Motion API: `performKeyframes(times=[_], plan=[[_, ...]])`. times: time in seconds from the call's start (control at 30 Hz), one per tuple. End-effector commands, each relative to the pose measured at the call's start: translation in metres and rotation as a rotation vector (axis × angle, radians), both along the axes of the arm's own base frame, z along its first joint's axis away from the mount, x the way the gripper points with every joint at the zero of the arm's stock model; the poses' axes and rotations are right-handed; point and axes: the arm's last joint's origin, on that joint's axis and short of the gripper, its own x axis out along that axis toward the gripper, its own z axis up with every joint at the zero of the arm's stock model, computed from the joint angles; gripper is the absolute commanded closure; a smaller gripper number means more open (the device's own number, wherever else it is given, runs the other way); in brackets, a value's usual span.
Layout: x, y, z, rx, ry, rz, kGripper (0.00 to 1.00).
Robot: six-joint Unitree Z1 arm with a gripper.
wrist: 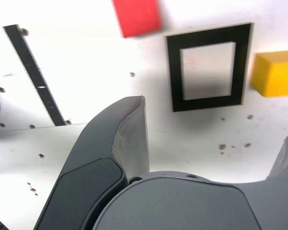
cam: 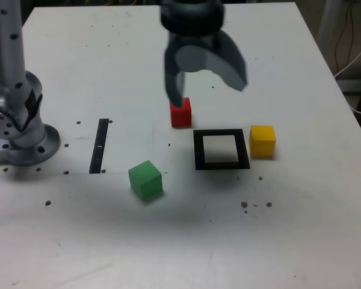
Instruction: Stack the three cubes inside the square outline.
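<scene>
Tool (cam: 208,94) raised over a white bench (cam: 78,247), fingers spread wide, with nothing held between them. Red cube (cam: 180,115) just below the left-hand fingertip in the exterior view, partly hidden by it; in the wrist view, beyond the fingertips rather than between them. Square outline (cam: 221,132) below the tool and slightly toward the exterior view's right, with no cube inside. Yellow cube (cam: 263,142) farther that way, just beside the outline. Green cube (cam: 145,180) below the tool toward the exterior view's left, set cornerwise, and out of the wrist view. Black strip (cam: 100,146) well apart, beyond the green cube.

Probably at the very start of stacking, choice of first cube impossible to tell. For red, likely a small shift toward the exterior view's left, then down; for yellow, a shift right; for green, probably also a wrist turn to match its faces. No brand, label or writing readable anywhere.
</scene>
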Motion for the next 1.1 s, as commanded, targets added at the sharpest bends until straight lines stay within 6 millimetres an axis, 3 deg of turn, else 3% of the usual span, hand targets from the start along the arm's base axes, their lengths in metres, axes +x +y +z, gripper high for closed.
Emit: performKeyframes(times=[0.0,0.17,0.67,1.07], plan=[[0.007,-0.004,0.000,0.003,0.012,-0.012,0.00],[0.007,-0.001,-0.005,0.014,0.039,-0.019,0.00],[-0.013,0.044,-0.031,0.046,0.163,0.063,0.00],[-0.021,0.061,-0.051,0.052,0.196,0.100,0.00]])
